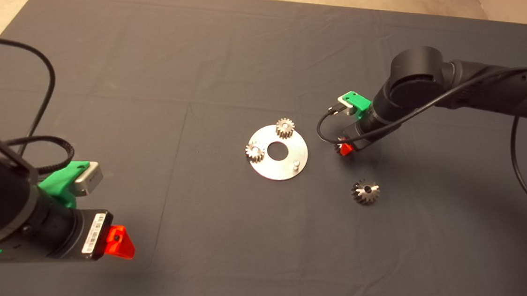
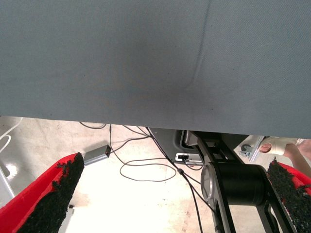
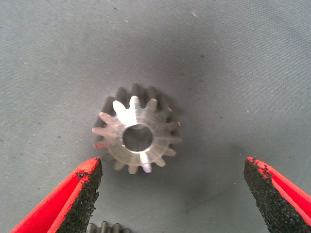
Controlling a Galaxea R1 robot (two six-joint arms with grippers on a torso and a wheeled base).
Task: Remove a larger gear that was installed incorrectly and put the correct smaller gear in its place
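Oddly, smaller gear [image 3: 137, 134] between spread right jaws; perhaps another gear [image 3: 104, 227] below.

Grey-silver larger gear [image 3: 136, 134], dark mat [image 1: 157, 64]

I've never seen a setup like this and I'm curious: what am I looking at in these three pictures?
It is a two-armed robot at a table with a dark mat. One picture looks down from above; the other two come from cameras on each wrist. On the mat lies a round metal plate carrying two small gears, with the larger gear lying loose beside it. The right gripper hangs open near a smaller gear. The left gripper waits open at the mat's edge. Nothing is held.
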